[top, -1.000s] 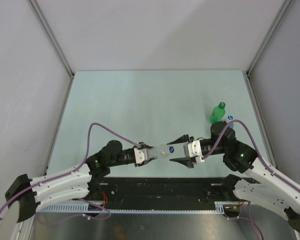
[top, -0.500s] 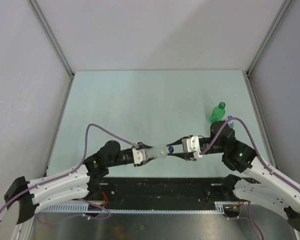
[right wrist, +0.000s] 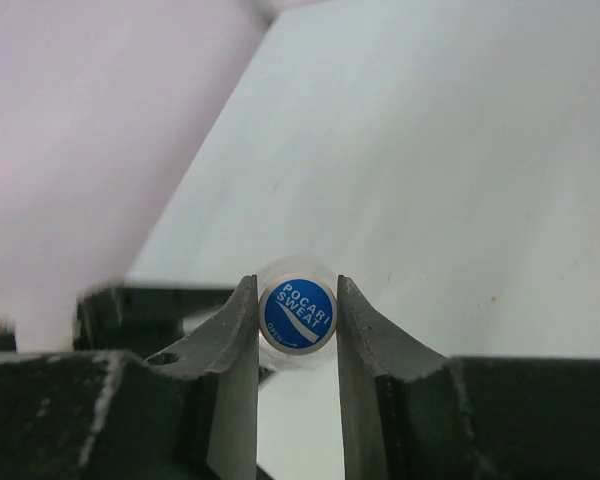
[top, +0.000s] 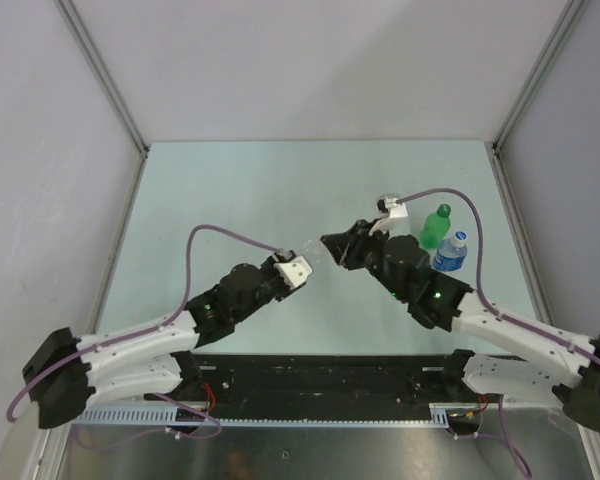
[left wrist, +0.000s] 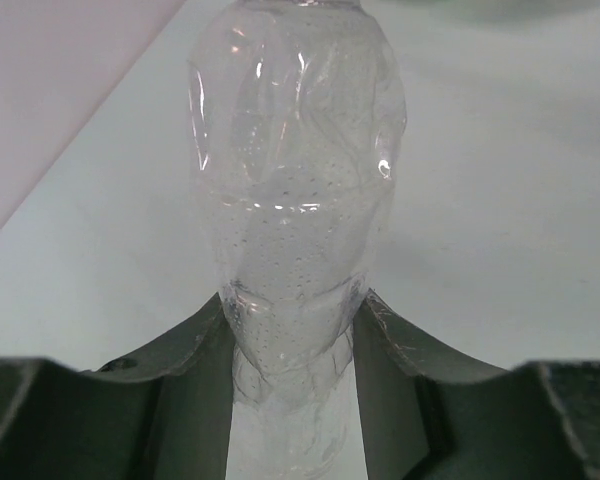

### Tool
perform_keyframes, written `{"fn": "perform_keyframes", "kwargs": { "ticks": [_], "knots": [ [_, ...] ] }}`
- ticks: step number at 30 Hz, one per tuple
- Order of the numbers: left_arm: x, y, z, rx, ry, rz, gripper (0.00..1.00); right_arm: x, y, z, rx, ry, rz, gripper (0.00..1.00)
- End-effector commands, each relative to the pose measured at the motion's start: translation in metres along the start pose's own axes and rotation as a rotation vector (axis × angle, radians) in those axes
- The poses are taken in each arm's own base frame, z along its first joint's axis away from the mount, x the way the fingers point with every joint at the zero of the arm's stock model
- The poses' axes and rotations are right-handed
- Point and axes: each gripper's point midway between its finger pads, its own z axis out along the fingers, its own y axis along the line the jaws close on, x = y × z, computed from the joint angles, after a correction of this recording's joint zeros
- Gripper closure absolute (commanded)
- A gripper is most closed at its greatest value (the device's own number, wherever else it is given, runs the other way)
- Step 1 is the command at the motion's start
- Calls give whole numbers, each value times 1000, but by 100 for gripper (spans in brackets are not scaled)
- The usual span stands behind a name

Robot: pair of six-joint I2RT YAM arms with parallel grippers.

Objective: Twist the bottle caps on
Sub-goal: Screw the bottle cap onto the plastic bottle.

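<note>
Facing each other near the centre of the table [top: 230,180] in the top view, the left gripper [top: 305,260] and right gripper [top: 330,245] have the green bottle [top: 436,225] and labelled bottle [top: 450,252] at 3 o'clock; the left wrist view shows jaws clamped on the clear bottle [left wrist: 295,230], the right wrist view on the blue-topped cap [right wrist: 297,316].

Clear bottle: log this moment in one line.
left gripper: shut on clear bottle | right gripper: shut on Pocari Sweat cap
</note>
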Motion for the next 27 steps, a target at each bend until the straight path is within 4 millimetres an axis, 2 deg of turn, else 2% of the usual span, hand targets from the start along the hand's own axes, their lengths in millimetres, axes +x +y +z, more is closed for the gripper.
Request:
{"fn": "perform_keyframes", "kwargs": {
  "ticks": [1, 5, 10, 11, 13, 15, 17, 19, 21, 23, 25, 27],
  "knots": [
    [-87, 45, 16, -239, -207, -33, 100, 5, -74, 10, 524, -294, 478, 100],
    [-82, 39, 30, -269, -178, -53, 100, 4, -66, 21, 506, -344, 578, 100],
    [-69, 31, 32, -267, -161, -64, 100, -2, -61, 25, 494, -331, 548, 100],
    [-65, 31, 31, -268, -155, -68, 100, -4, -61, 24, 489, -325, 536, 97],
    [-57, 27, 28, -261, -145, -79, 100, -10, -60, 23, 464, -306, 501, 83],
    [-47, 21, 25, -235, -139, -82, 100, -19, -51, 25, 383, -264, 420, 66],
    [-39, 12, 21, -193, -140, -82, 100, -28, -35, 26, 259, -213, 305, 50],
    [-31, 0, 16, -131, -144, -69, 100, -32, -8, 24, 75, -149, 181, 35],
    [-26, -10, 11, -80, -153, -70, 100, -39, 10, 16, -58, -127, 88, 23],
    [-26, -15, 6, -46, -168, -73, 100, -45, 21, 6, -133, -129, 9, 10],
    [-27, -19, 1, -15, -181, -68, 100, -53, 27, -5, -184, -144, -70, 3],
    [-29, -22, -3, 12, -193, -64, 100, -59, 39, -19, -261, -155, -148, 1]
  ]
}}
